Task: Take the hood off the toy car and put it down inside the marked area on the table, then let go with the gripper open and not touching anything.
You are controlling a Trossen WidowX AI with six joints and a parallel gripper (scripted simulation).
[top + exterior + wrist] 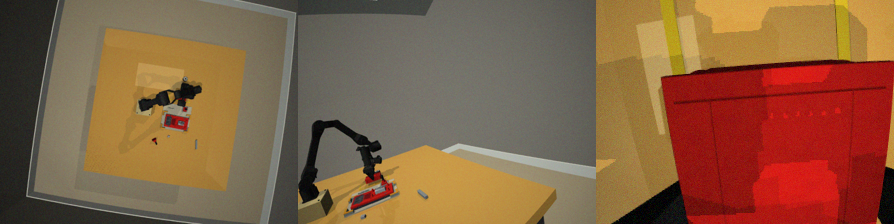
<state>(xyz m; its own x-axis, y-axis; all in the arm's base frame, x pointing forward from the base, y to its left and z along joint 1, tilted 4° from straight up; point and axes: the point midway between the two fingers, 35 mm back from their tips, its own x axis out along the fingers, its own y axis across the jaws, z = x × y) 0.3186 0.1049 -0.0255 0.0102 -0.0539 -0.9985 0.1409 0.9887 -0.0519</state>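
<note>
Hood [377,176] [801,130] clamped, hand [182,96] [371,177] [778,181] part-open around it.
Yellow outline [188,101] [361,188] [672,40] shows past its edge; lowering appears due, clearance unconfirmed.

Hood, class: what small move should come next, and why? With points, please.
Probably lower the held hood [375,178] [796,120] gently: in the wrist view, yellow strips [188,101] [388,177] [672,37] run under its far edge, suggesting it overlaps the marked area.

No lettering is readable (faint marks only).
</note>
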